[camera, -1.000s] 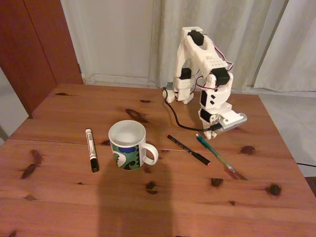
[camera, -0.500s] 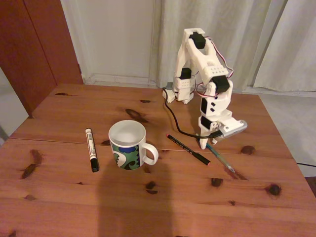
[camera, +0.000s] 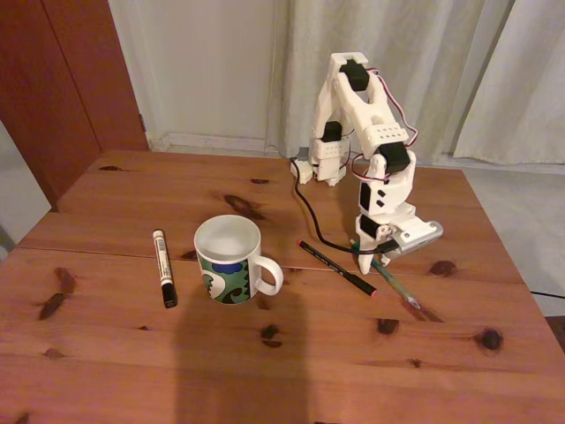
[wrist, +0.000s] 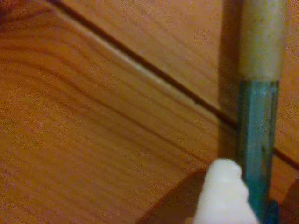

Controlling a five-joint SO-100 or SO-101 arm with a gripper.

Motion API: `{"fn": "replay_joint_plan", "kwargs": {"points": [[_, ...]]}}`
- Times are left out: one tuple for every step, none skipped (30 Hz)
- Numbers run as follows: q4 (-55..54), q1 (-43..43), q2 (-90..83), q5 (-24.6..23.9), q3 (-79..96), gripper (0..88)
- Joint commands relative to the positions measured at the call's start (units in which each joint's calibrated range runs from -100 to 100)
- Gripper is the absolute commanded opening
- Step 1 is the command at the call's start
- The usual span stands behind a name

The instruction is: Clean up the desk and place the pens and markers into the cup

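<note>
In the fixed view my gripper (camera: 374,260) is down at the desk (camera: 291,371), open, with one white fingertip (camera: 364,262) by the near-left side of the teal pen (camera: 397,289). The wrist view shows that fingertip (wrist: 223,192) close beside the teal pen (wrist: 257,140), which lies across a plank seam; the other finger is hidden. A thin black pen (camera: 335,268) with a red end lies just left of the gripper. The cup (camera: 228,261) stands upright left of centre. A white marker (camera: 163,267) with a black cap lies left of the cup.
The arm's base (camera: 327,163) is clamped at the desk's far edge, and a black cable (camera: 311,216) runs from it across the wood to the gripper. Curtains hang behind; a dark wooden door (camera: 62,79) stands at far left.
The arm has swung forward and lowered, bringing the gripper from above the desk down to the teal pen. The pens, marker and cup have not moved.
</note>
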Motion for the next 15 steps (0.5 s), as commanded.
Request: {"fn": "replay_joint_plan", "kwargs": {"points": [[-1.37, -0.17, -0.53, 0.4, -2.67, 14.5], [-1.37, -0.17, -0.53, 0.4, -2.58, 12.8], [-1.28, -0.17, -0.69, 0.4, -2.22, 11.2], [-1.63, -0.17, -0.94, 0.4, -1.32, 9.6], [-1.71, -0.25, -1.11, 0.46, -0.51, 8.1], [-1.71, -0.33, -1.19, 0.51, 0.21, 6.7], [-1.71, -0.41, -1.19, 0.51, 0.76, 5.0], [-1.71, -0.49, -1.19, 0.51, 1.21, 3.0], [-1.71, -0.81, -1.19, 0.51, 1.66, 0.8], [-1.71, -1.05, -1.19, 0.51, 2.02, 0.1], [-1.71, -1.05, -1.19, 0.51, 2.11, 0.5], [-1.71, -1.05, -1.19, 0.51, 2.11, 0.8], [-1.71, -1.05, -1.19, 0.51, 2.11, 0.8], [-1.71, -1.05, -1.19, 0.51, 2.11, 0.8], [-1.71, -1.05, -1.19, 0.51, 2.11, 0.8]]}}
